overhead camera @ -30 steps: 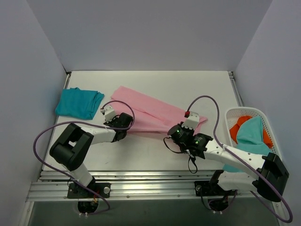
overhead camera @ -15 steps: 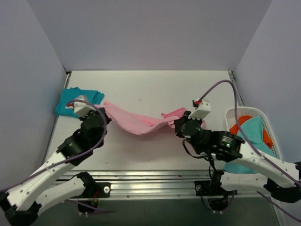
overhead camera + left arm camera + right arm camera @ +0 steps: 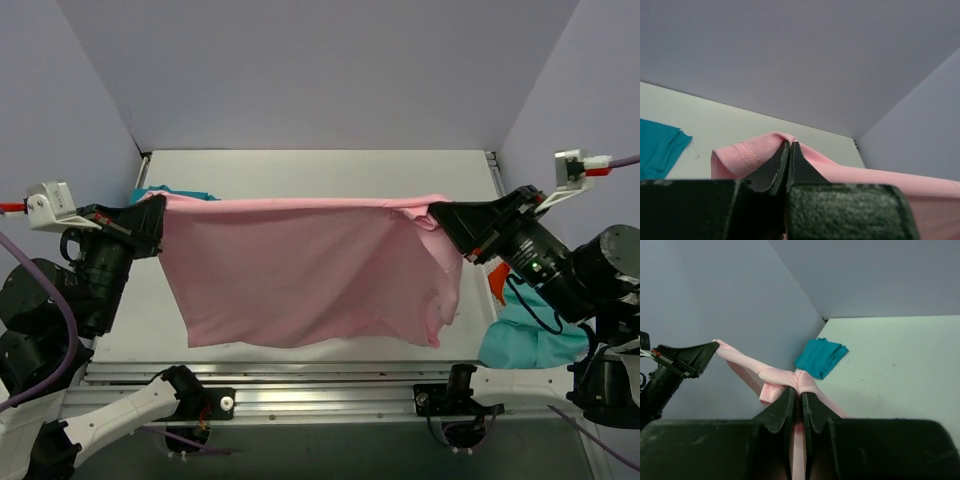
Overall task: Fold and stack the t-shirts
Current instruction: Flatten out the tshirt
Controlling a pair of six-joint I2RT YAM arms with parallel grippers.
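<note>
Your soft pink t-shirt [image 3: 300, 270] hangs as a smooth sheet (hem stitched), top corners pinched in the left gripper [image 3: 155, 210] and right gripper [image 3: 435, 212].

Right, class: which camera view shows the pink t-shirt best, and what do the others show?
The top external view: the pink t-shirt hangs spread wide between the left gripper and right gripper, nearly whole. Each wrist view shows only a pinched bunch of its edge.

Legible markings: none. I read no text, label, brand, number or sign in my overhead view or in either of my wrist views — nothing to log here.
</note>
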